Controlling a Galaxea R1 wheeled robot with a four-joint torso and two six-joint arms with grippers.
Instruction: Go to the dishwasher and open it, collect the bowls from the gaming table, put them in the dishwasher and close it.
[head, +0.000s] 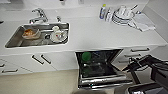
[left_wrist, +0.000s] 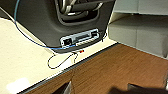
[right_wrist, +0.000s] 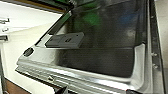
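Steel dishwasher (head: 100, 67) below your white counter (head: 95, 35) — door dropped flat, pointing out toward you, long axis along cabinets. Green bowl (head: 86, 56) inside, rear left. Right arm (head: 147, 67) beside door — finger state: cannot tell.

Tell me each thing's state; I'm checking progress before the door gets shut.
dishwasher: door down, open.
green bowl: inside the dishwasher, on the rack.
sink: holds dishes, not empty.
tap: no water seen running.
drawers: shut.
plates: stacked on the counter.
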